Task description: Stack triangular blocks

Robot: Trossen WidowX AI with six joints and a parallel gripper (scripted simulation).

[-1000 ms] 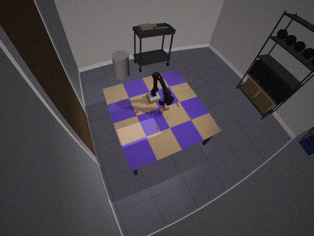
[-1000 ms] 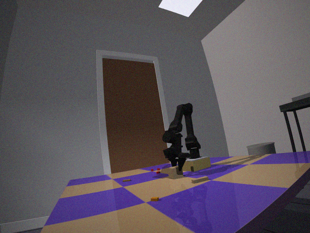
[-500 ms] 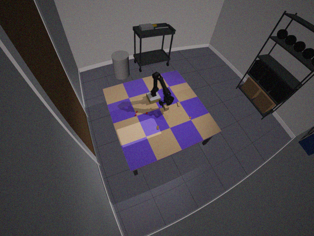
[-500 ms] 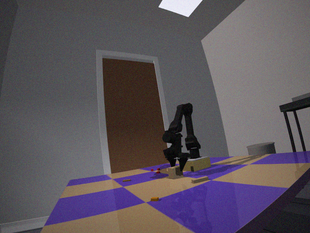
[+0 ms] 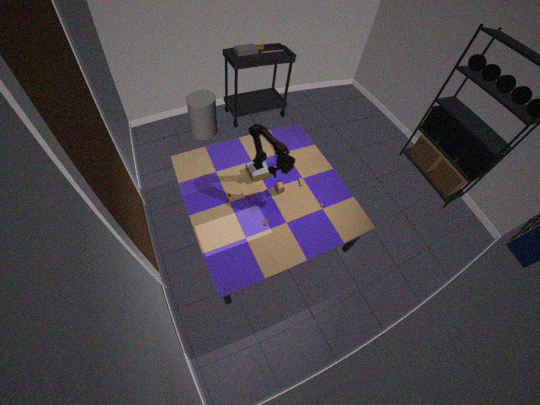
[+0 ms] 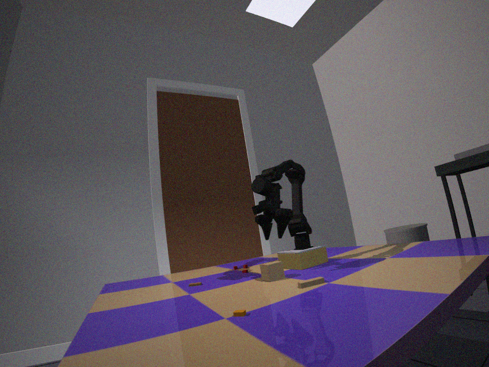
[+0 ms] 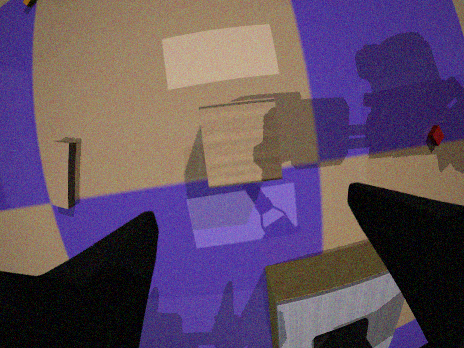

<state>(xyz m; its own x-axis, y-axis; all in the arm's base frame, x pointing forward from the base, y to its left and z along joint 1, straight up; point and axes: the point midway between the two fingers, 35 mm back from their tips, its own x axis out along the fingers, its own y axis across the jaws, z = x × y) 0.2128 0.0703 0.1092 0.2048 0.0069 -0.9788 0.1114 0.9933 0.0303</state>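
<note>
gripper (image 5: 272, 172) (image 6: 273, 238) (image 7: 256, 208): released, held above bench (image 5: 279, 257) (image 6: 165, 327) (image 7: 115, 65) | triangular blocks (image 5: 279, 187) (image 6: 272, 271) (image 7: 240, 145): seen as one squarish block on bench, apart from gripper; seam not resolved

No text, label, brand, number or sign can be read in any of the three views.
</note>
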